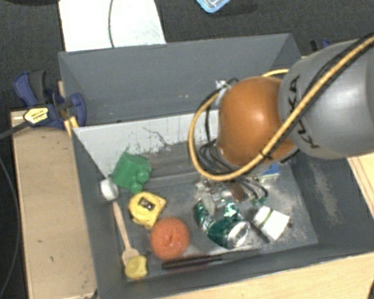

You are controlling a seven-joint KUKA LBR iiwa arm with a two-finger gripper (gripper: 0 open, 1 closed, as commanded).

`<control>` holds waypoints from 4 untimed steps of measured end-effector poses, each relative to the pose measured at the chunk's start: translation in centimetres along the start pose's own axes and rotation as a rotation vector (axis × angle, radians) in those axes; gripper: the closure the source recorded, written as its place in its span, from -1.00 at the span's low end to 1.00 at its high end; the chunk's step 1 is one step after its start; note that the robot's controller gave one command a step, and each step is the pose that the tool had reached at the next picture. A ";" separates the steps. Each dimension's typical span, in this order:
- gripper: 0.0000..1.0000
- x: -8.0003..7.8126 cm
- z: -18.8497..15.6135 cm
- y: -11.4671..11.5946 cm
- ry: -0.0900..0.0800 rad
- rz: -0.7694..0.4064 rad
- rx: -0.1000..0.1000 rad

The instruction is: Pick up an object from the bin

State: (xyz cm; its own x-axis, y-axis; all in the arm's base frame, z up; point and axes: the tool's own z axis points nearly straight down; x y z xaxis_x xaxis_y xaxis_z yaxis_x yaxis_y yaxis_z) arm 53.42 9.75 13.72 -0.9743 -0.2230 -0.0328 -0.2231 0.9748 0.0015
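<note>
My gripper (227,192) hangs below the arm's orange dome in the right half of the bin. It is low over a crushed green and silver can (220,226) that lies near the front wall. A small white block with a dark edge (272,222) lies just right of the can. A thin black stick (192,262) rests along the front wall below the can.
Left of the can lie an orange ball (169,237), a yellow tape measure (145,208) and a green toy (132,171). A wooden spoon (122,230), with a separate white cap above it and a separate yellow object at its lower end, runs down the left side.
</note>
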 end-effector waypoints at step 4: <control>1.00 -0.3 -7.3 0.0 -0.002 0.005 0.000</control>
State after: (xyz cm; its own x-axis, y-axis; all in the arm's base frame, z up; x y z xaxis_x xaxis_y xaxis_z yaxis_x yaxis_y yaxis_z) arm 53.45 9.76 21.07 -0.9754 -0.2177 -0.0346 -0.2179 0.9760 0.0018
